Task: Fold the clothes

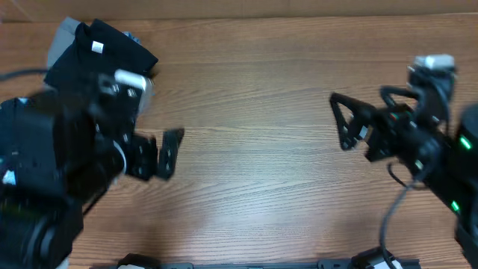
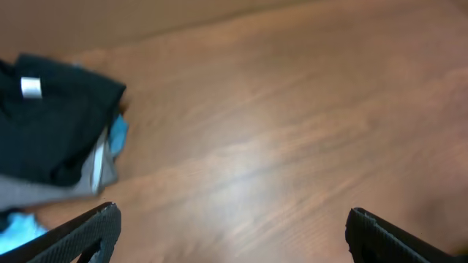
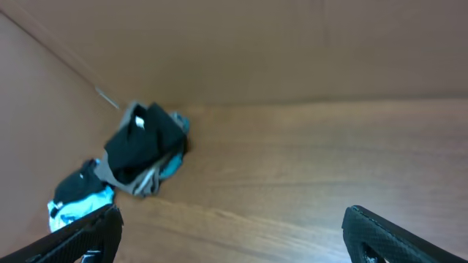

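Note:
The clothes, a black T-shirt [image 1: 104,54] with a small white neck tag [image 1: 96,47], lie folded in a compact stack at the table's far left corner. The left wrist view has the T-shirt [image 2: 55,124] at its left edge, and in the right wrist view the T-shirt [image 3: 142,145] sits far off by the back wall. My left gripper [image 1: 159,153] hangs open over bare wood to the right of and below the stack, holding nothing. My right gripper [image 1: 343,121] stands open over the right half of the table, also with nothing between its fingers.
Grey folded trousers [image 2: 44,191] lie under the T-shirt, with light-blue cloth [image 2: 118,135] poking out beside them. A black and light-blue printed garment [image 3: 77,196] lies near the stack. A brown wall [image 3: 292,51] borders the table's far edge.

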Controlling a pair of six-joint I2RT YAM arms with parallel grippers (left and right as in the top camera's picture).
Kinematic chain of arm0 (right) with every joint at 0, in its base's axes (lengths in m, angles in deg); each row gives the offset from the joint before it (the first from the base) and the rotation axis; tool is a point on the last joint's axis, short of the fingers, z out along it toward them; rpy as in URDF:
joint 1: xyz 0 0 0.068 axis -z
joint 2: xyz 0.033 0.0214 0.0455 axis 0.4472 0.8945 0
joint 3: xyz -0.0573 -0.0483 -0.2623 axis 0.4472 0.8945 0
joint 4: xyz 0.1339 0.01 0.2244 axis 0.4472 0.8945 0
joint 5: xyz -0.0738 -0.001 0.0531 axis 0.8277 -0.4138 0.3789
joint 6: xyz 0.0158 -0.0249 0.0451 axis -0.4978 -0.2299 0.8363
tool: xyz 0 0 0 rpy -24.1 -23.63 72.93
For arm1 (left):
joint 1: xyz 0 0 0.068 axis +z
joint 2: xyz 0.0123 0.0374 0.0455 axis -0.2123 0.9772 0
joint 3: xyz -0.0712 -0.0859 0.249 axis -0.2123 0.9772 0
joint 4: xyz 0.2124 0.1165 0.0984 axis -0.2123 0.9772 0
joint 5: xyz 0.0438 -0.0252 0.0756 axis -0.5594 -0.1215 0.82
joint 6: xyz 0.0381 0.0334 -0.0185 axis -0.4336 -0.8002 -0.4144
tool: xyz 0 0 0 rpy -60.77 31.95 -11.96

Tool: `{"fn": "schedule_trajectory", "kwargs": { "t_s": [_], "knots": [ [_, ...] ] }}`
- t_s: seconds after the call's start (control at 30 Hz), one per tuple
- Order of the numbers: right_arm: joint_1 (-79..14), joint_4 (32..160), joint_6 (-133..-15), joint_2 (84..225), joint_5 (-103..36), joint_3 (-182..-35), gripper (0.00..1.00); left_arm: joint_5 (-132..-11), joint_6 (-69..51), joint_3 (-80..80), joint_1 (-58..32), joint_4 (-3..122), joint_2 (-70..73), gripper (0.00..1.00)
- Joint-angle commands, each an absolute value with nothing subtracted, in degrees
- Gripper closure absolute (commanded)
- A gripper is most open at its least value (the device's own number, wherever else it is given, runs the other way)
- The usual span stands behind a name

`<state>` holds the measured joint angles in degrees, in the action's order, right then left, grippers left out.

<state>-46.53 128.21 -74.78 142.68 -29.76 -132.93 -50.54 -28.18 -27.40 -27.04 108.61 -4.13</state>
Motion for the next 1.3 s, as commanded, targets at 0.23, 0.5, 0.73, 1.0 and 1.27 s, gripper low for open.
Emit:
{"fn": "schedule_trajectory", "kwargs": {
  "t_s": [0.23, 0.5, 0.73, 1.0, 1.27],
  "knots": [
    [-46.75, 132.52, -75.64, 141.2, -27.95, -133.2, 0.0, -43.61, -23.98, -27.35, -30.39, 111.13, -2.53, 0.0],
    [-46.75, 135.69, -75.68, 141.96, -27.95, -133.2, 0.0, -43.61, -23.98, -27.35, -30.39, 111.17, -0.37, 0.0],
    [-46.13, 132.26, -76.73, 141.81, -19.53, -132.69, 0.0, -43.61, -23.98, -27.35, -30.39, 111.19, 1.71, 0.0],
    [-40.1, 108.59, -76.73, 130.31, -16.17, -113.02, 0.0, -43.61, -23.98, -27.35, -30.39, 111.19, 4.07, 0.0],
    [-39.53, 99.65, -76.73, 111.19, -15.95, -86.27, 0.0, -43.59, -23.98, -27.35, -30.39, 111.19, 6.74, 0.0]
  ]
}}
